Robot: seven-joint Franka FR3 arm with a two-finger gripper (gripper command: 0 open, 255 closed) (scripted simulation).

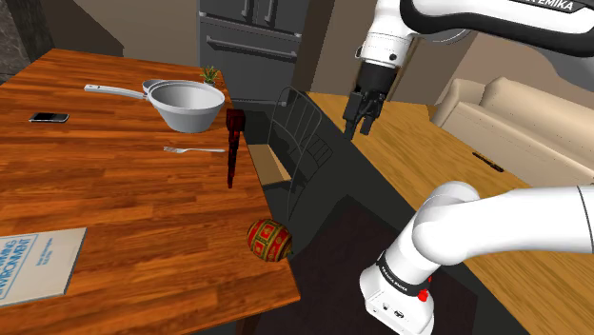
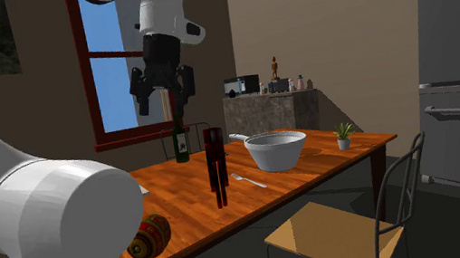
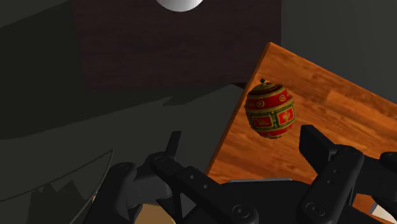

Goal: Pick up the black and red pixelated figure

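The black and red pixelated figure [image 1: 232,147] [image 2: 216,166] is tall and thin and stands upright on the wooden table [image 1: 124,190], close to the edge that faces the chair. My gripper [image 1: 362,121] [image 2: 162,90] hangs open and empty high in the air, off the table's edge and to the shoulder view's right of the figure. In the wrist view the open gripper [image 3: 236,149] looks down past the table's corner [image 3: 318,121] at a red and gold decorated egg [image 3: 270,111].
On the table are a grey long-handled pan [image 1: 188,103], a fork [image 1: 190,150], a phone [image 1: 48,117], a book [image 1: 33,265], a small plant [image 1: 209,74], a green bottle [image 2: 180,141] and the egg [image 1: 269,239]. A wire-backed chair [image 1: 295,143] stands beside the table under the gripper.
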